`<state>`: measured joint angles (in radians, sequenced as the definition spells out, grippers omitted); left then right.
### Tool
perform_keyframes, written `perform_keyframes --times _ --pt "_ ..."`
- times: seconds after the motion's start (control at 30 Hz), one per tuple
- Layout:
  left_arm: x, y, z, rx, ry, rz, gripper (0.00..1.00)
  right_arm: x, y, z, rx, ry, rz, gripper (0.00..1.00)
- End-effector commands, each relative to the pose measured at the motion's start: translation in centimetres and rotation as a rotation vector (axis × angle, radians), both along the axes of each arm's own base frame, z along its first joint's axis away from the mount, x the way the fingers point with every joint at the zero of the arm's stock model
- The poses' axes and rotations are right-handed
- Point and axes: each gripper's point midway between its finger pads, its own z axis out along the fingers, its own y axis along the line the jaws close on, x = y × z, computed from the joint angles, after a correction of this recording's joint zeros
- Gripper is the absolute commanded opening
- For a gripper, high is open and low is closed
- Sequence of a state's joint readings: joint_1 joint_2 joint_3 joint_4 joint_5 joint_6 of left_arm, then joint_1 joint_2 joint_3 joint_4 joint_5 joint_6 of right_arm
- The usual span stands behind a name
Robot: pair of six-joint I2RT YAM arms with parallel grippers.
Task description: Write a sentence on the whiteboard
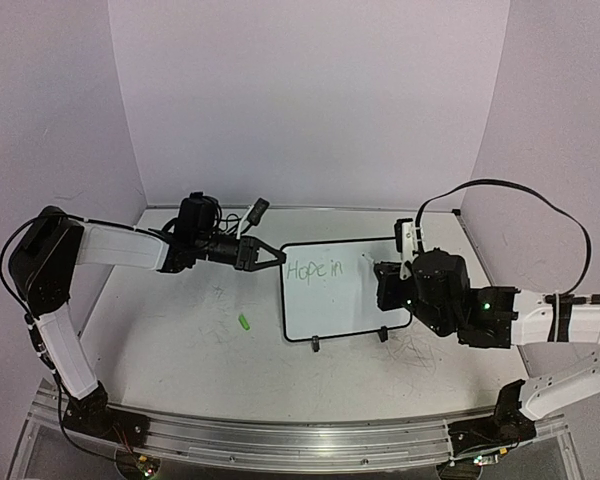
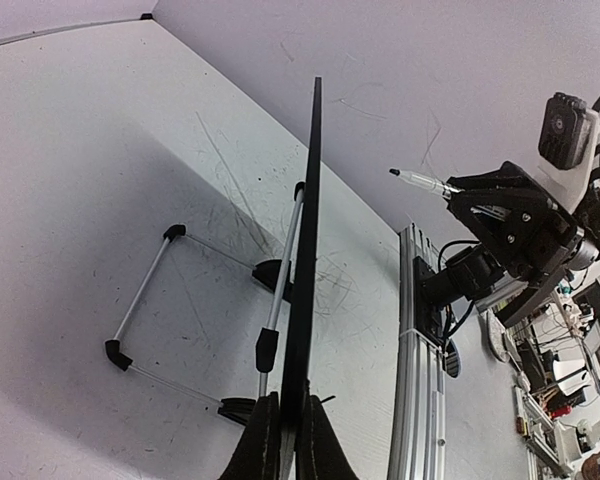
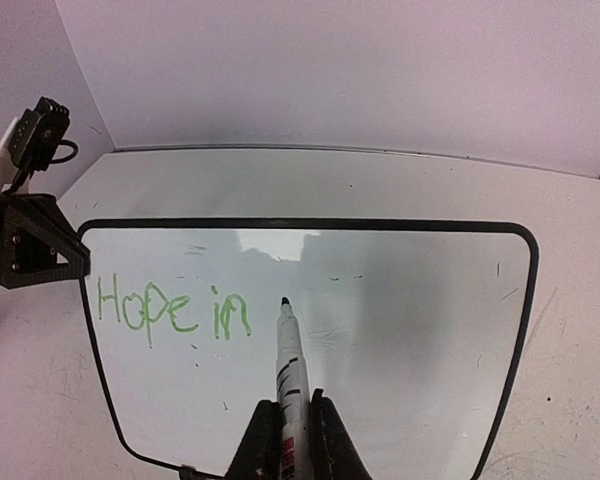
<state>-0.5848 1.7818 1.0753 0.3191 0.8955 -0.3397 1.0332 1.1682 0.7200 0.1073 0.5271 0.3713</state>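
- We saw the whiteboard [image 1: 345,290], a glossy white rectangle with a thin black frame and rounded corners, standing on the matte, scuffed table [image 1: 160,340] between the arms.
- The left gripper [image 2: 285,435] was pinched tight on the board's thin left edge (near its upper corner).
- The right gripper [image 3: 292,425] was clamped around a slim marker [image 3: 288,365], its dark tip just right of the lettering.
- The sentence [image 3: 172,308] read "Hope in" in thin green strokes.

Left arm [image 1: 120,247]: white links, black joints; left claw [image 1: 275,257] black. Right arm [image 1: 565,320]: black cable [image 1: 540,195], green lights [image 1: 486,297].
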Motion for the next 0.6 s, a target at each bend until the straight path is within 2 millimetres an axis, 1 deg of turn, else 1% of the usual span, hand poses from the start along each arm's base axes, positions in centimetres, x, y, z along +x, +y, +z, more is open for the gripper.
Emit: perform_keyframes --times 0.0,0.1,0.23,0.37,0.47,0.57 --pt "-0.4 0.2 2.9 -0.037 -0.044 0.023 0.00 1.0 0.7 1.8 -0.019 -0.044 0.024 0.00" --pt "-0.1 0.2 2.8 -0.034 -0.033 0.041 0.00 1.4 0.9 1.8 -0.030 -0.043 0.033 0.00" --pt "0.3 0.5 2.9 -0.027 -0.024 0.090 0.00 1.7 0.8 1.1 -0.043 -0.023 0.030 0.00" --pt "0.4 0.8 3.7 -0.035 -0.012 0.121 0.00 1.6 1.3 0.5 -0.038 -0.003 0.061 0.00" --pt "0.5 1.0 3.6 -0.031 -0.006 0.138 0.00 1.5 1.7 0.3 -0.041 0.005 0.078 0.00" --pt "0.4 1.2 3.1 -0.021 -0.011 0.145 0.00 1.6 1.6 0.5 -0.033 0.002 0.070 0.00"
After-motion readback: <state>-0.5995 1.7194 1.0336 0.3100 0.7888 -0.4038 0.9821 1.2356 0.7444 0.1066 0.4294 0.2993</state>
